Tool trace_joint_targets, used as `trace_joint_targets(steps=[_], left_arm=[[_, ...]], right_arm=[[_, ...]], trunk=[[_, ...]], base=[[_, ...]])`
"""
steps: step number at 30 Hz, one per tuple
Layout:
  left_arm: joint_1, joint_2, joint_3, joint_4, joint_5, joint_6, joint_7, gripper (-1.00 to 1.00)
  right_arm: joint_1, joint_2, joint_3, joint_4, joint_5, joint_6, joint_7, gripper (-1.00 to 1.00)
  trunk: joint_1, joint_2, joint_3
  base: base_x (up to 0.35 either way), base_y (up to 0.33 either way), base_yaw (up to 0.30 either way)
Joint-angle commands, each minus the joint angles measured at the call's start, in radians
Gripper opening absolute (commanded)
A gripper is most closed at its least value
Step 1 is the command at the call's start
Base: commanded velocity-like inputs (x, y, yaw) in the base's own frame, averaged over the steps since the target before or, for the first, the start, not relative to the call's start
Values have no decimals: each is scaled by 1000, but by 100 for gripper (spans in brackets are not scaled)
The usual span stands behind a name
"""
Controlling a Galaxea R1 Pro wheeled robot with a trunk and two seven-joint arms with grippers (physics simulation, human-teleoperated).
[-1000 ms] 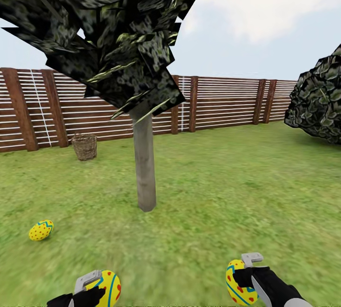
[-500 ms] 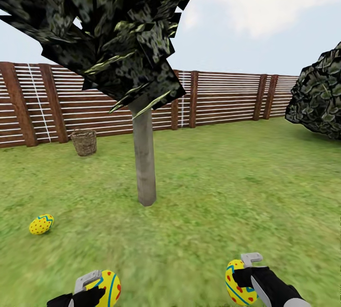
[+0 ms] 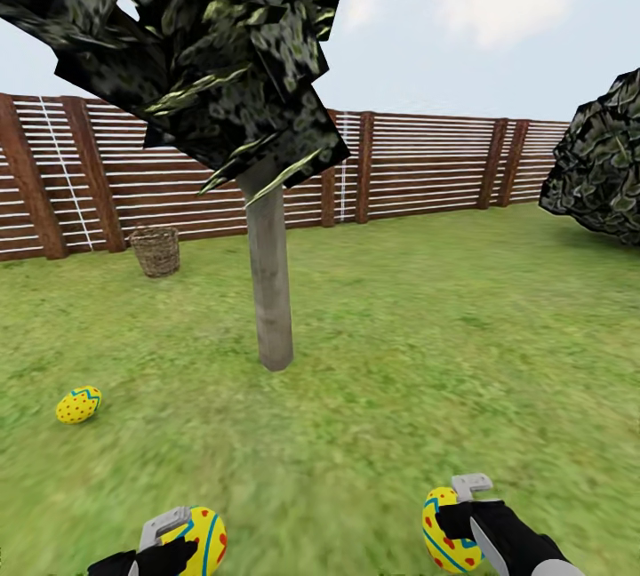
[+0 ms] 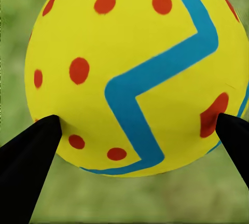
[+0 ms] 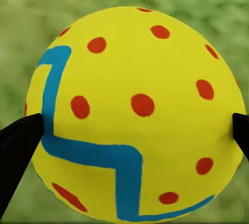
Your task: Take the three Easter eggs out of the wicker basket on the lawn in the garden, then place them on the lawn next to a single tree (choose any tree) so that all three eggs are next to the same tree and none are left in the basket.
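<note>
While third egg (image 3: 78,404) lies on lawn (image 3: 427,354), each gripper clamps one egg.

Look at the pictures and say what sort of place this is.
A fenced garden, it seems: a green lawn, a brown slatted wooden fence along the back, and a slim-trunked tree with a wicker basket beyond.

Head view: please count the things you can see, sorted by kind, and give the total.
Easter eggs: 3 – one on the lawn, one in the left gripper, one in the right gripper
Wicker basket: 1
Tree: 1
Bush: 1
Total: 6
</note>
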Motion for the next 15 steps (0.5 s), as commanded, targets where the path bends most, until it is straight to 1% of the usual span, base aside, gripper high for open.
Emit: trace_joint_targets(steps=[1,4,5,6,9,12,15], left_arm=[[-1,-1,8,-3,-10,5,-10,-100],[-1,12,10,-17,-7,5,-10,-100],[-1,28,11,-28,-6,5,-11,-100],[-1,38,12,-43,-6,6,-12,-100],[-1,60,14,-75,-6,8,-14,-100],[-1,66,14,-80,-6,8,-14,-100],[-1,63,14,-79,-5,8,-12,-100]], right_arm=[[0,-1,8,-2,-3,6,1,-100],[0,-1,7,-2,-3,6,1,-100],[0,-2,7,-2,-3,6,1,-100],[0,-3,6,-2,-3,6,1,-100],[0,-4,6,-2,-3,6,1,-100],[0,-3,6,-2,-2,6,1,-100],[0,-3,6,-2,-2,6,1,-100]], trunk=[[0,-1,-5],[2,-1,-17],[2,-2,-20],[2,-2,-24],[4,-3,-36],[5,-3,-48],[6,-4,-59]], base=[[0,0,0],[0,0,0],[0,0,0],[0,0,0],[0,0,0],[0,0,0],[0,0,0]])
